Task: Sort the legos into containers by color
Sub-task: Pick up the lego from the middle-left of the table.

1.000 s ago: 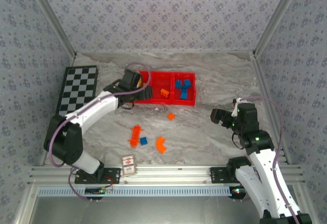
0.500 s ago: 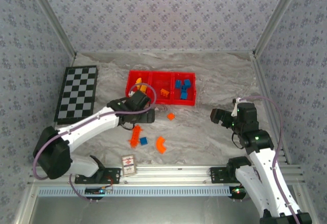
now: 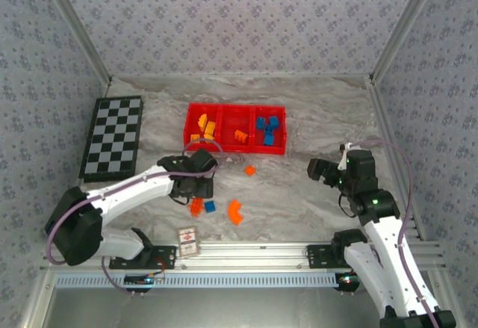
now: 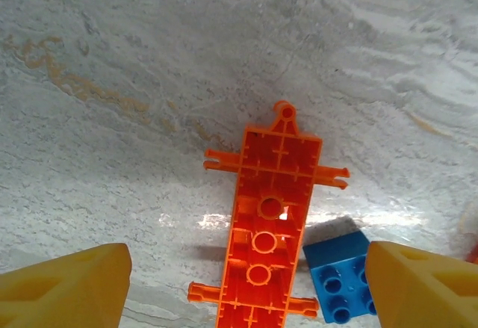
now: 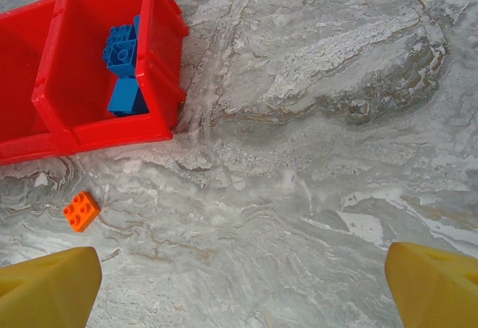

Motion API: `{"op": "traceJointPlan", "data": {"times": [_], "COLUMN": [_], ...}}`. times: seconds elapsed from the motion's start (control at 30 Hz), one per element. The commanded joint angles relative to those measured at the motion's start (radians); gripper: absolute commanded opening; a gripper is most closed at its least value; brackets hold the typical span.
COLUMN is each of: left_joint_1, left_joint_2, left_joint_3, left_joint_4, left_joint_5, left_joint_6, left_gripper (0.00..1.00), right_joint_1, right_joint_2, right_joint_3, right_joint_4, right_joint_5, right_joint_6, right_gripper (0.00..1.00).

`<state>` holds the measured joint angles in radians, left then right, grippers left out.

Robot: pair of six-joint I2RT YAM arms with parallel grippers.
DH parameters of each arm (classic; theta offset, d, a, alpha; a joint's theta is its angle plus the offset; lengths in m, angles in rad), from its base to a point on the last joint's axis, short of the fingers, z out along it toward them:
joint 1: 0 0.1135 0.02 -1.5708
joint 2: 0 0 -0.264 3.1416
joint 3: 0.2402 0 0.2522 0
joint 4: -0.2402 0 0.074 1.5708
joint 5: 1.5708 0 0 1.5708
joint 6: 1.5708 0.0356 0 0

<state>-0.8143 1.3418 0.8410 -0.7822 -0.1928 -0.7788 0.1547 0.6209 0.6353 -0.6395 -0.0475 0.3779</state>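
Observation:
The red tray [image 3: 186, 122] holds yellow legos [image 3: 202, 125] in its left compartment, orange ones [image 3: 240, 136] in the middle and blue ones [image 3: 267, 127] on the right. On the table lie a long orange brick [image 4: 269, 223], underside up, a blue brick [image 4: 340, 283] beside it, a curved orange brick [image 3: 236, 211] and a small square orange brick [image 5: 81, 211]. My left gripper [image 4: 246, 291] hovers open over the long brick, its yellow fingers [image 4: 63, 287] well apart on either side and not touching it. My right gripper [image 5: 243, 291] stands open above bare table, right of the tray [image 5: 82, 137].
A black-and-white checkerboard [image 3: 112, 137] lies at the far left. A small white card with a red mark [image 3: 187, 240] sits near the front rail. Patterned walls close in the table on three sides.
My left gripper has left the tray's left compartment and swung toward the near side, ending over the long orange brick. The right arm has not moved.

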Motion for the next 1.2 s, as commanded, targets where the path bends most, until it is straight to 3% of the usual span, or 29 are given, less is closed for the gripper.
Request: {"op": "traceJointPlan", "data": {"times": [0.0, 0.13, 0.4, 0.87, 1.17], "left_joint_1": [0.004, 0.023, 0.053, 0.097, 0.104], "left_joint_2": [0.036, 0.088, 0.156, 0.192, 0.107], "left_joint_3": [-0.012, -0.031, -0.046, -0.065, 0.119], "left_joint_4": [0.011, 0.054, 0.097, 0.143, 0.024], "left_joint_5": [0.020, 0.038, 0.074, 0.080, -0.012], "left_joint_6": [0.009, 0.029, 0.046, 0.023, 0.058], "left_gripper": [0.79, 0.70, 0.61, 0.33, 0.28], "right_joint_1": [-0.007, -0.007, -0.008, -0.010, -0.012], "right_joint_2": [-0.001, -0.001, -0.001, -0.001, -0.001], "right_joint_3": [-0.002, -0.003, -0.004, -0.004, -0.006], "right_joint_4": [0.004, 0.005, 0.006, 0.006, 0.013], "right_joint_5": [0.009, 0.009, 0.010, 0.007, 0.004], "right_joint_6": [0.010, 0.009, 0.009, 0.009, 0.009], "right_gripper": [1.00, 1.00, 1.00, 1.00, 1.00]}}
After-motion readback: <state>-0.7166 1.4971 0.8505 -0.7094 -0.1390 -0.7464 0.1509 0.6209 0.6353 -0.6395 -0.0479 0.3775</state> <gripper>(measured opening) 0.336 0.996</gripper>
